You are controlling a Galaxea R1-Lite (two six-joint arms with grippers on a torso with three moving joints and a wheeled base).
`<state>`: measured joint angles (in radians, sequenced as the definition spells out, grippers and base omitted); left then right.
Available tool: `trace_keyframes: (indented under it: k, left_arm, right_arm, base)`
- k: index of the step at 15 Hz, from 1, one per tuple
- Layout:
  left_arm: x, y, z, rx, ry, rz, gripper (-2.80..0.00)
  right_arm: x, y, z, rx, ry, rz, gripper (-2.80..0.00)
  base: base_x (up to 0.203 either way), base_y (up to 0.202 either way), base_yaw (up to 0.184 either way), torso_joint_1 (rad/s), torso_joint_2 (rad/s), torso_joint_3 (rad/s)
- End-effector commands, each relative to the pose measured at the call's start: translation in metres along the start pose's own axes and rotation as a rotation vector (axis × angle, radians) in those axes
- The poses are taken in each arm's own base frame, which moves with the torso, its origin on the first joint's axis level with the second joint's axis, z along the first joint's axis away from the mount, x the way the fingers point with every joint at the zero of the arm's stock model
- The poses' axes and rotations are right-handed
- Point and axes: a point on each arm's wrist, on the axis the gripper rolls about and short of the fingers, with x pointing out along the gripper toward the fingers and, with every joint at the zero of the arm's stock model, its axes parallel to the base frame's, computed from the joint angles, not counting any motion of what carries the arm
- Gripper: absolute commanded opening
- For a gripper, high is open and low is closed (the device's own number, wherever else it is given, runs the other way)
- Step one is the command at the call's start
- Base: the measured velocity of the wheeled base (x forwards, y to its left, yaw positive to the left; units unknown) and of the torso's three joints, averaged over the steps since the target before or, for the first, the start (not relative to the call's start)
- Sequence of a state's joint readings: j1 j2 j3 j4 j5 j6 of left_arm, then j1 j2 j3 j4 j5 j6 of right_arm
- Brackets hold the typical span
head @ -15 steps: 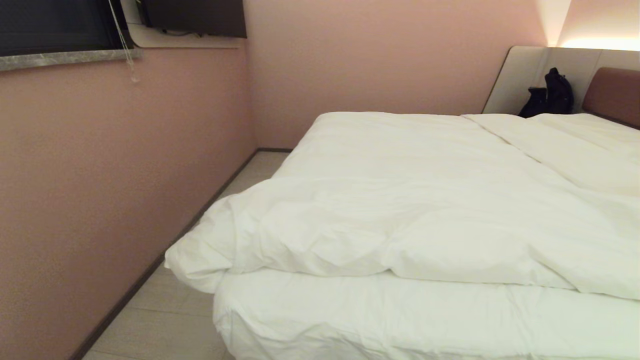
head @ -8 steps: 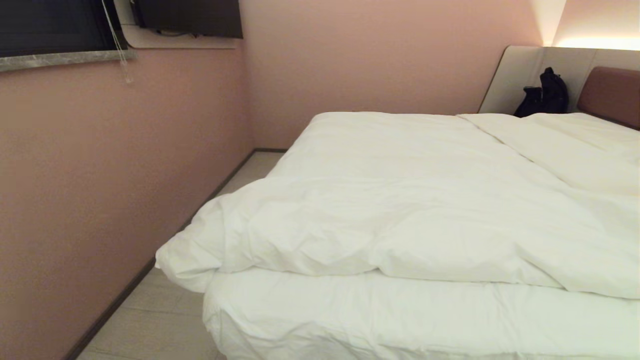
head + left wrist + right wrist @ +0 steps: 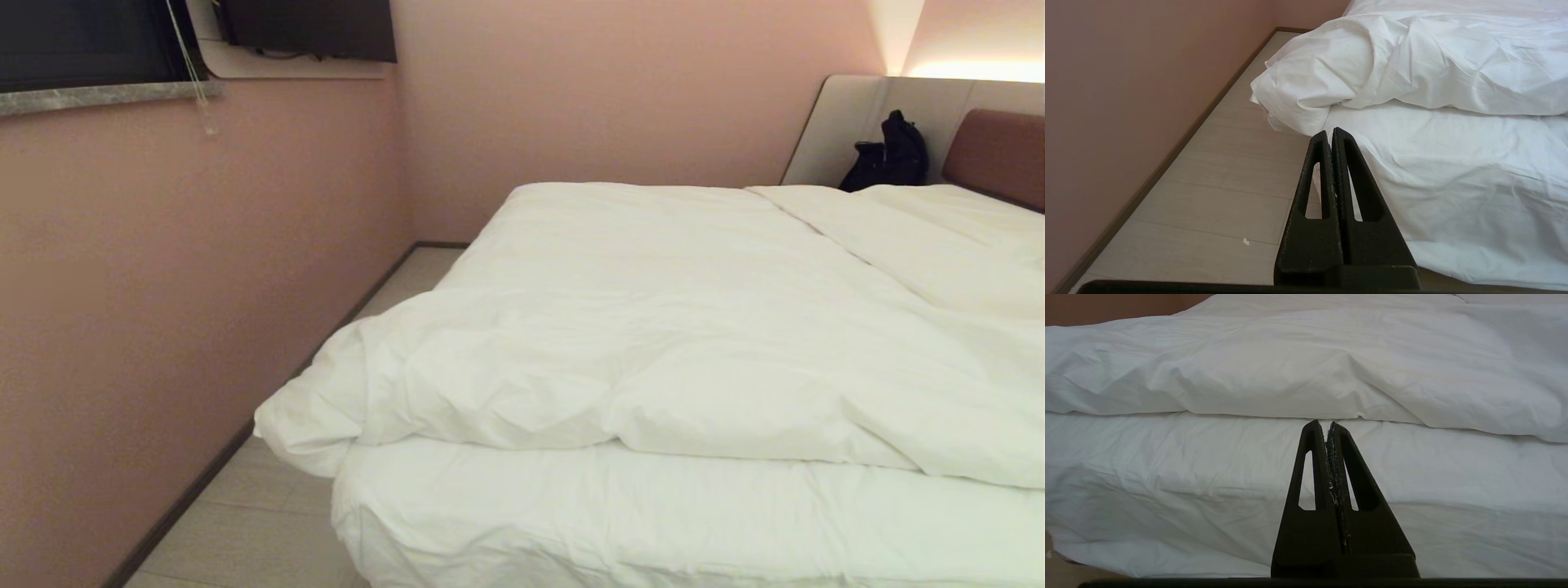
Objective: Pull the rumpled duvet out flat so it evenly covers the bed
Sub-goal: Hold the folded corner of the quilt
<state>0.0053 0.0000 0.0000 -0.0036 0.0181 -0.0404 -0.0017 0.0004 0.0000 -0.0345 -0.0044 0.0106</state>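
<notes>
Head view: the duvet [image 3: 653, 359] lies bunched across the bed [image 3: 620, 523], its near hem stopping short of the foot and leaving a strip of sheet [image 3: 653, 506] bare toward 6 o'clock; one corner [image 3: 302, 425] droops off the mattress at 8 o'clock, over the floor [image 3: 269, 523]; white bedding lies at 2 o'clock below the headboard [image 3: 1000, 155], a black bag [image 3: 890, 155] beside it; a pink wall [image 3: 163, 286] runs close along the 9 o'clock side; neither arm shows here.

Left wrist view: the left gripper [image 3: 1330, 134] hangs pinched together and empty, short of the bed's corner, the drooping duvet corner beyond it at 12 o'clock.

Right wrist view: the right gripper [image 3: 1323, 424] is likewise clamped tight on nothing, aimed at the sheet just under the duvet's hem.

The step ahead looks like the first reach; done well, both jaws would part, take the hem well apart from each other, and draw it evenly toward the foot; the narrow aisle by the wall may cramp the left arm.
</notes>
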Motion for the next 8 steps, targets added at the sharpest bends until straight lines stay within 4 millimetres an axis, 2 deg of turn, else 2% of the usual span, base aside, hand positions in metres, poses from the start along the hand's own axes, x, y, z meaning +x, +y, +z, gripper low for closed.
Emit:
trace_keyframes:
  k: [1,8]
  left_arm:
    - [0.0,0.0,0.0001,-0.001,-0.001,0.002,-2.8]
    - [0.0,0.0,0.0004,-0.003,-0.004,0.003,-2.8]
  right_arm:
    - [0.0,0.0,0.0001,0.0,-0.001,0.0,-2.8]
    - [0.0,0.0,0.0001,0.0,-0.001,0.0,-2.8]
  base:
    - [0.0,0.0,0.0,0.0,0.0,0.0]
    - [0.0,0.0,0.0,0.0,0.0,0.0]
